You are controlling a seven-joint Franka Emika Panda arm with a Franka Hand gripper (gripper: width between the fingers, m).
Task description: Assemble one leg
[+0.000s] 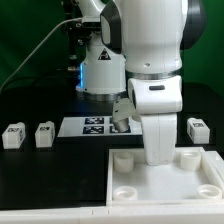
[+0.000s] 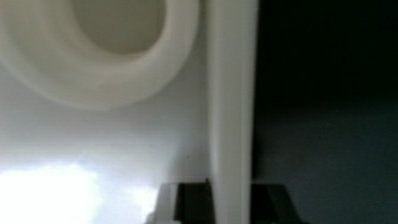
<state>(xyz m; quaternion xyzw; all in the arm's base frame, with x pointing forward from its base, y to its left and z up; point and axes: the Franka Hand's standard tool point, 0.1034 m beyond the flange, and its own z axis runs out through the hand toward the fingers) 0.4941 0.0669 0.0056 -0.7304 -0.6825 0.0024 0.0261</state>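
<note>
Gripper (image 2: 228,203) straddles the panel (image 2: 107,140) edge; its dark fingers are cropped and blurred, so I cannot tell whether it clamps. On the worktop (image 1: 50,172), first leg (image 1: 13,136) and second leg (image 1: 44,134) lie at the exterior view's left, third leg (image 1: 197,128) at its right.

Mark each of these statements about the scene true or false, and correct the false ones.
1. Two legs lie on the table at the exterior view's left of the marker board. True.
2. A leg stands in a corner socket of the white panel. False: the sockets that show are empty.
3. The gripper holds a leg. False: in the wrist view the panel's edge stands between its fingers. Whether they clamp it cannot be told.
4. One leg lies at the exterior view's right of the arm. True.
</note>
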